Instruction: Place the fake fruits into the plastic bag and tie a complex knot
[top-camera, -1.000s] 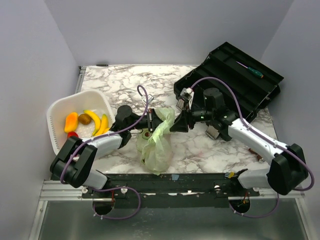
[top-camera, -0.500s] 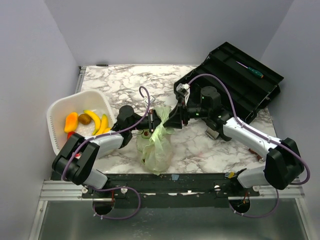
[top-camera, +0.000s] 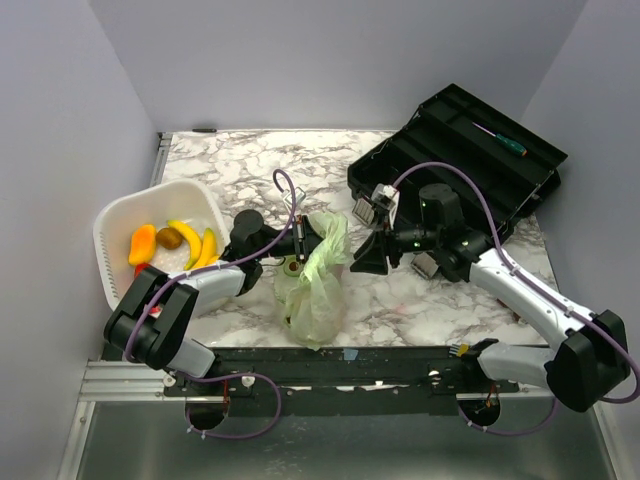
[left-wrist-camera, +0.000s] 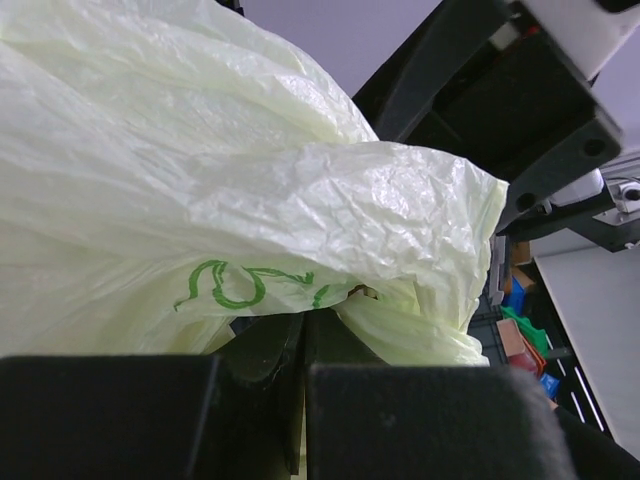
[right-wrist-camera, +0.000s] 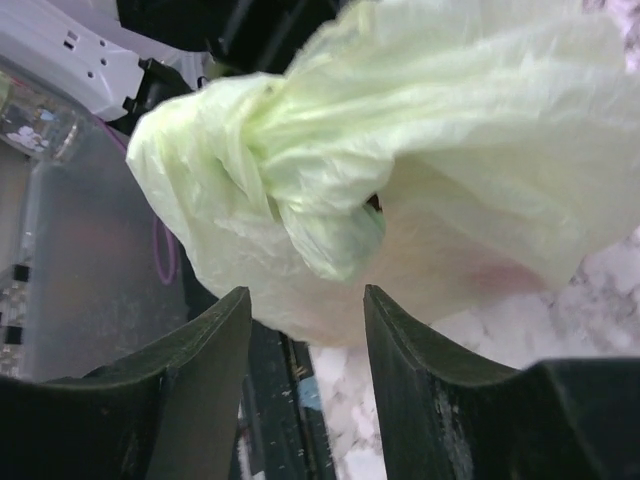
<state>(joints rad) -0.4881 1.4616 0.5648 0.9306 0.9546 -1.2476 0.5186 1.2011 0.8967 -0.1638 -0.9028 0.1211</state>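
The pale green plastic bag (top-camera: 314, 290) stands on the marble table (top-camera: 240, 165), its top gathered into a bunch (top-camera: 330, 235). My left gripper (top-camera: 312, 240) is shut on the bag's top; in the left wrist view the jaws (left-wrist-camera: 303, 330) pinch the plastic (left-wrist-camera: 300, 200). My right gripper (top-camera: 362, 256) is open and empty, just right of the bunch, apart from it. The right wrist view shows the twisted bunch (right-wrist-camera: 320, 220) beyond its open fingers (right-wrist-camera: 215, 340). Fake fruits, a banana (top-camera: 187, 240) and an orange mango (top-camera: 141, 243), lie in the white basket (top-camera: 120, 215).
An open black toolbox (top-camera: 470, 165) with a green-handled screwdriver (top-camera: 500, 138) sits at the back right. The white basket stands at the left edge. Grey walls enclose the table on three sides.
My right gripper was at the bag's top half a second ago; now it has drawn back to the right, open and empty. The left gripper stays shut on the bag.
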